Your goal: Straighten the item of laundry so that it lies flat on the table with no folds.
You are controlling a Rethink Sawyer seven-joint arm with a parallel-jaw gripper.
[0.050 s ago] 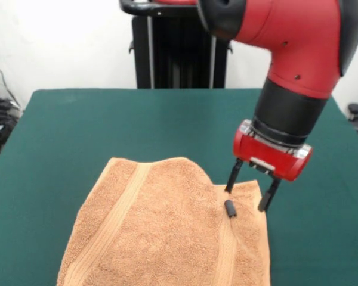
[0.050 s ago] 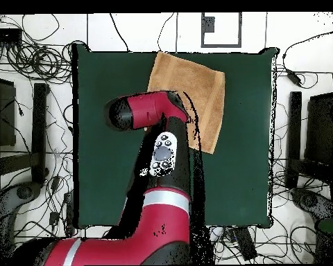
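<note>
**Towel spread near the front edge, pincer released above its far corner**

In the front view the towel [image 1: 167, 232] fills the near part of the tabletop [image 1: 77, 125], its closest end running off the bottom of the picture. It is an orange-tan terry cloth with a looped, nubbly surface. Two paler woven bands cross it lengthwise from the near end toward the far end: one runs up the left portion at a slant, the other runs up the right portion to the far edge near the notch. The left and right edges lie fairly straight. The far edge is uneven: it rises in a soft hump near the middle, then dips into a notch where the cloth appears doubled over, before the right corner juts out again. A small dark piece sits on the cloth just beside that notch; what it is cannot be told.

Above the far right corner hangs the pincer [image 1: 248, 195], released, its two dark fingers [image 1: 232, 177] spread apart with nothing between them. One tip is over the notch, the other over the towel's right edge; whether they touch the cloth is unclear.

Beyond the towel the dark green tabletop stretches bare to its far edge.

From overhead the towel [image 2: 197, 86] lies at a slant against one long edge of the tabletop [image 2: 245, 138], partly hidden under the red arm [image 2: 152, 114].
</note>
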